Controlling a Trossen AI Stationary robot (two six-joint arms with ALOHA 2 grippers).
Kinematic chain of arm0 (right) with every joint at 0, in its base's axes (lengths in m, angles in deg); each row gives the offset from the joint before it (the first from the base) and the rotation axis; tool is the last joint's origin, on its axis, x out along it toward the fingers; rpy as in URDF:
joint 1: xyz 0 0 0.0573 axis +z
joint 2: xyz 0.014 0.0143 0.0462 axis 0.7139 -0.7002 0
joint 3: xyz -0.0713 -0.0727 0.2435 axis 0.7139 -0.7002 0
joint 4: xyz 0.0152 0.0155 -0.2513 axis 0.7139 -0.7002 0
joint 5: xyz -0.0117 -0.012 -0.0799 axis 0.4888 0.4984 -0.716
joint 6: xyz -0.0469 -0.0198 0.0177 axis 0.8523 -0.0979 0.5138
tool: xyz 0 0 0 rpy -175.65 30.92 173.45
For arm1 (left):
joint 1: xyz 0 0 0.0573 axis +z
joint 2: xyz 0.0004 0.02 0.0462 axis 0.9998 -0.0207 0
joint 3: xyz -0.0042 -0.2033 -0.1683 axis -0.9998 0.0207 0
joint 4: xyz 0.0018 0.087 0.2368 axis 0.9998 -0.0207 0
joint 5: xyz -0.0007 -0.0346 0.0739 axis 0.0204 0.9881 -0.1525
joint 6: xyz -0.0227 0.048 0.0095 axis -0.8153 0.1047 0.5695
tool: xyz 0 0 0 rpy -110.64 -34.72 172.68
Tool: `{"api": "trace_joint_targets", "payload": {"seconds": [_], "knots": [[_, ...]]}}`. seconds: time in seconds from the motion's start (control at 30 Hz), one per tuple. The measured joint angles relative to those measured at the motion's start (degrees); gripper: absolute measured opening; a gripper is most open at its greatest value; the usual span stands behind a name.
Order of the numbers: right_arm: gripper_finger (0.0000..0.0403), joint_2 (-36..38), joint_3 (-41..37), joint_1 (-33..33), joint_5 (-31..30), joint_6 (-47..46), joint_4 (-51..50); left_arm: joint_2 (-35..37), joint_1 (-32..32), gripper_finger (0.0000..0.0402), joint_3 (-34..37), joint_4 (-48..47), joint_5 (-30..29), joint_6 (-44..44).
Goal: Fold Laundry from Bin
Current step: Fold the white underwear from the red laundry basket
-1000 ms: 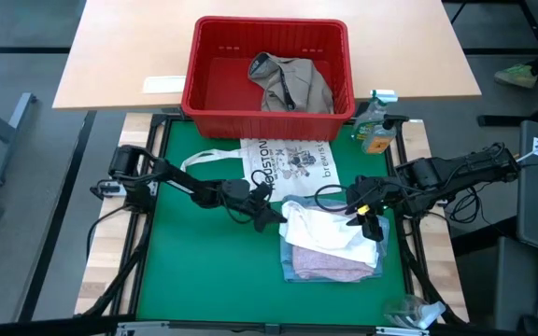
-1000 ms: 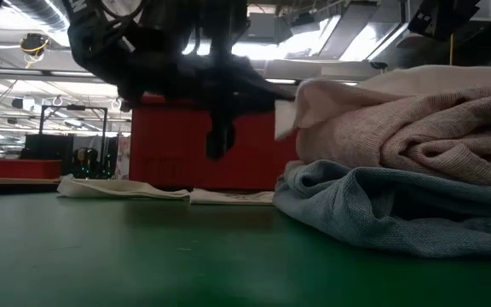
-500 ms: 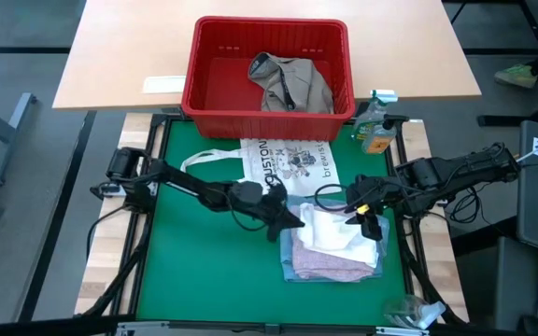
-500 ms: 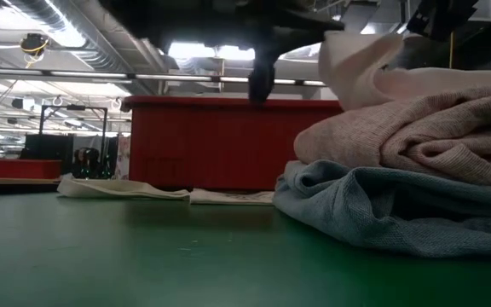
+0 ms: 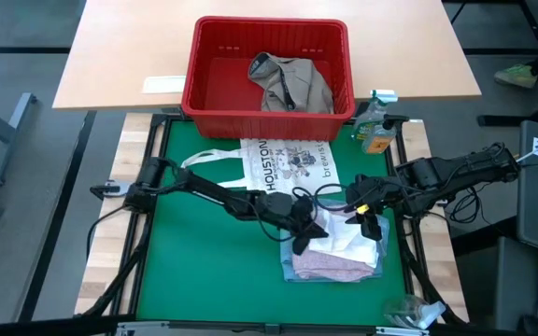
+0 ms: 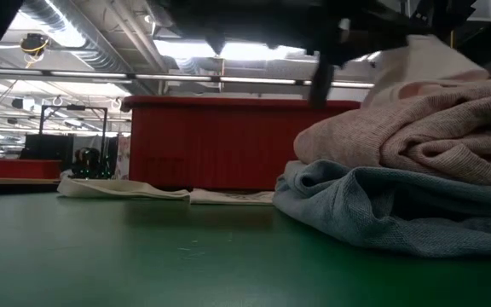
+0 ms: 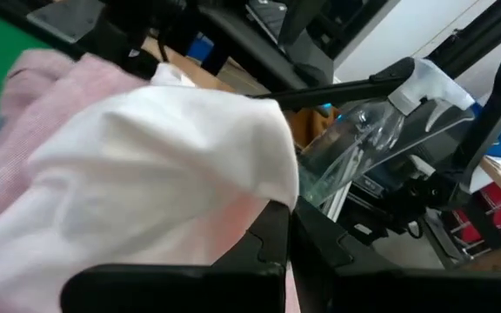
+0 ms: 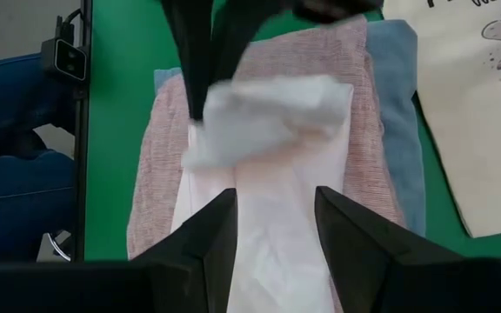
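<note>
High view: left gripper (image 5: 308, 233) has carried white cloth (image 5: 344, 235) rightward.

This is a robotics lab or industrial workshop hall rather than a home. The low view looks past the bench into a large open room with exposed ceiling ducts (image 6: 75, 30), bare pipes and long strip lights (image 6: 254, 51), and dark equipment racks (image 6: 49, 149) far behind. From above, the green mat (image 5: 204, 271) sits inside a black metal frame (image 5: 143, 233) on a bench on a grey floor, with loose cables (image 5: 110, 219) trailing off both sides and a plain wooden table (image 5: 129, 56) butted against it.
</note>
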Motion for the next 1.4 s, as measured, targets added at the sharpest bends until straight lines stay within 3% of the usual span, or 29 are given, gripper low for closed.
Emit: {"api": "trace_joint_targets", "payload": {"seconds": [0.23, 0.57, 0.67, 1.1, 1.4], "knots": [[0.0156, 0.0, 0.0, 0.0, 0.0, 0.0, 0.0, -5.0, 0.0, 0.0005, -4.9, 0.0, -0.3, 0.2], [0.0156, 0.0, 0.0, 0.0, 0.0, 0.0, 0.7, -5.4, 0.1, 0.0078, -5.1, 0.8, -2.0, 0.3], [0.0156, 0.0, 0.0, 0.0, 0.0, 0.0, 2.4, -5.4, 0.1, 0.0090, -5.1, 1.9, -2.0, 3.9], [0.0156, 0.0, 0.0, 0.0, 0.0, 2.7, 12.8, -5.5, 0.2, 0.0094, -5.1, 13.4, 1.7, 13.8], [0.0156, -2.1, 0.0, 0.0, 2.5, 0.6, 9.3, -5.5, 0.1, 0.0094, -5.0, 7.7, 2.8, 12.2]]}}
